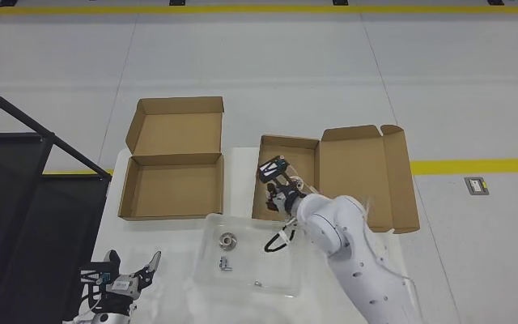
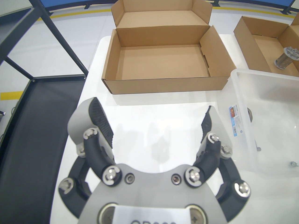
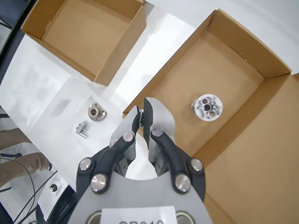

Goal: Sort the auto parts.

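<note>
Now right end effector pinches small silver screw over brown cardboard box rim; left end effector wide open.

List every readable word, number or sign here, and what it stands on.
Sticker on the clear bin: too small to read.
Left tag on the left hand: cut off at the frame edge.
Right tag on the right hand: cut off too.
No text reads whole.

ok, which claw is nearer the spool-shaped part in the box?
Right. Right claw, holding a screw, hangs beside the spool-shaped part at its box's edge; left claw is over the table by the other box.
</note>
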Motion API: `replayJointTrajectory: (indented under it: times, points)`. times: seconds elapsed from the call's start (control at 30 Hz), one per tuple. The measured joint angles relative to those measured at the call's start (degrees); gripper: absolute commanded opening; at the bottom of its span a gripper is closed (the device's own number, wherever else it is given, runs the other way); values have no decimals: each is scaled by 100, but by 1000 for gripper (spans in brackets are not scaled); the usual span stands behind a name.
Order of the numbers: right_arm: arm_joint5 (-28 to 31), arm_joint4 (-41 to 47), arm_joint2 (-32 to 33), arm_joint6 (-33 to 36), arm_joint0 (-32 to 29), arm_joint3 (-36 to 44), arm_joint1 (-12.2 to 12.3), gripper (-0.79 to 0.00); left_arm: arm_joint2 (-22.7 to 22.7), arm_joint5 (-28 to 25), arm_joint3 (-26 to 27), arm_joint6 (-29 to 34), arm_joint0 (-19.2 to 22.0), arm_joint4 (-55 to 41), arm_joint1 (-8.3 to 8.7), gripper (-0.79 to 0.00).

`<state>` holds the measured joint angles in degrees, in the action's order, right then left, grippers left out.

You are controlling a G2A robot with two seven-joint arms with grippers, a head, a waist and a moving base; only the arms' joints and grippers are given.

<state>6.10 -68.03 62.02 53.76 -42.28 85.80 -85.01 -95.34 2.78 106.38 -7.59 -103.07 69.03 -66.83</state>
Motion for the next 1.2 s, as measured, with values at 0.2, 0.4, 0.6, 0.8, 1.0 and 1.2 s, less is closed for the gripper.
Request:
replayJointTrajectory:
  times: [0.2, 0.4, 0.6, 0.8, 1.0, 1.2]
  points:
    - [-307, -27, -421, -441, 798, -1394, -178, -785, 0, 0, 0, 0, 0, 0, 0, 0]
    - [-390, 198, -1010, -530, 1500, -2822, -451, -785, 0, 0, 0, 0, 0, 0, 0, 0]
    - [-299, 237, -1497, -609, 1933, -3913, -713, -785, 0, 0, 0, 0, 0, 0, 0, 0]
    - [-191, 140, -1856, -592, 2236, -4679, -941, -785, 0, 0, 0, 0, 0, 0, 0, 0]
    - [-195, 153, -2010, -665, 2470, -5362, -1129, -785, 0, 0, 0, 0, 0, 0, 0, 0]
    - [-181, 141, -2150, -711, 2606, -5853, -1312, -785, 0, 0, 0, 0, 0, 0, 0, 0]
